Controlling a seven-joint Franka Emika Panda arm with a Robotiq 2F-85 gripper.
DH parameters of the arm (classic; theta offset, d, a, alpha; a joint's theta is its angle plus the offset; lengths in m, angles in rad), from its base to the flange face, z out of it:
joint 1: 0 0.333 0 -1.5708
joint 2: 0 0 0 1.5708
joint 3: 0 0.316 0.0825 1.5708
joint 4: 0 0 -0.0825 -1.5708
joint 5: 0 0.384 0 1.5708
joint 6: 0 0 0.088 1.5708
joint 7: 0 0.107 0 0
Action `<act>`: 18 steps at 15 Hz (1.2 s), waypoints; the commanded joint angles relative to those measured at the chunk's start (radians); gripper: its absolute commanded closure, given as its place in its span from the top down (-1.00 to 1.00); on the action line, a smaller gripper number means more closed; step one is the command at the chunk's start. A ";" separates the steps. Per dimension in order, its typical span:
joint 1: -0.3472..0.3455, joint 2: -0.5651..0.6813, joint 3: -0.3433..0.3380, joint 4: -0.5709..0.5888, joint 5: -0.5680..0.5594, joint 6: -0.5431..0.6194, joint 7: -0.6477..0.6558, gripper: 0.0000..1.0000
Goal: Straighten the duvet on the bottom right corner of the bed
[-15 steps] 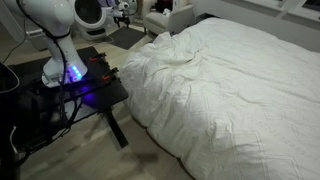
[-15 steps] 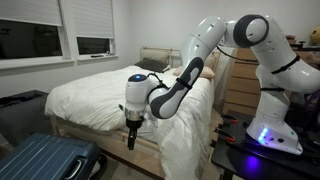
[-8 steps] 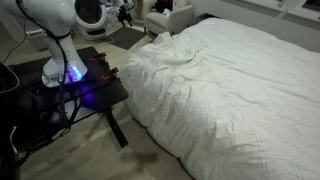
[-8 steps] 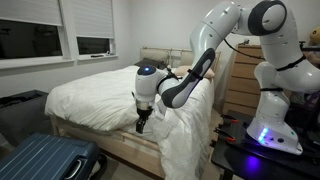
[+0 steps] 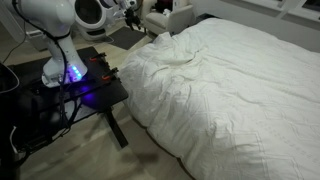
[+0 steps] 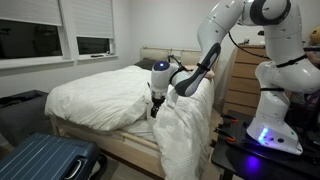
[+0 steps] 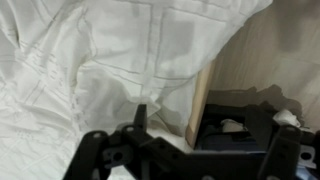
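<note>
Bedroom walls with two windows (image 6: 93, 45) stand behind a wide bed (image 6: 118, 148) that takes up most of the space in both exterior views. Over it lies the duvet (image 6: 100, 95), white and finely creased, covering the mattress from side to side. In an exterior view the duvet (image 5: 220, 90) lies fairly flat across the middle. At the corner nearest the robot it is bunched into a raised ridge of folds, and from there it hangs down the side toward the floor. The wrist view shows the duvet (image 7: 120, 50) filling the top and left, with stitched lines and soft folds. Its lower edge hangs over a pale wooden board of the bed.

The gripper (image 6: 156, 100) points downward at that rumpled corner, close above the hanging fabric; whether it touches the cloth cannot be told. In the wrist view the gripper (image 7: 205, 135) has its two black fingers (image 7: 140, 118) spread apart with nothing between them. In an exterior view the gripper (image 5: 130, 10) shows only at the top edge, beside the corner folds.

The white arm (image 6: 215, 30) arches up and over from its base, which glows blue and purple on a black table (image 5: 100, 95) next to the bed. A wooden dresser (image 6: 240, 85) stands behind the arm, a padded headboard (image 6: 150, 57) sits against the wall, and a blue suitcase (image 6: 45, 160) lies on the floor near the foot of the bed. A pale armchair (image 5: 172, 18) stands beyond the bed's far corner.
</note>
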 commanded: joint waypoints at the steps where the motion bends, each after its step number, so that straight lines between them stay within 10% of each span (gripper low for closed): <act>1: -0.134 -0.086 0.000 -0.106 -0.159 0.117 0.027 1.00; 8: -0.335 0.012 -0.128 -0.107 -0.304 0.513 -0.019 1.00; 15: -0.600 0.132 -0.021 -0.087 -0.251 0.654 -0.126 1.00; 18: -0.615 0.158 -0.025 -0.042 -0.267 0.691 -0.123 1.00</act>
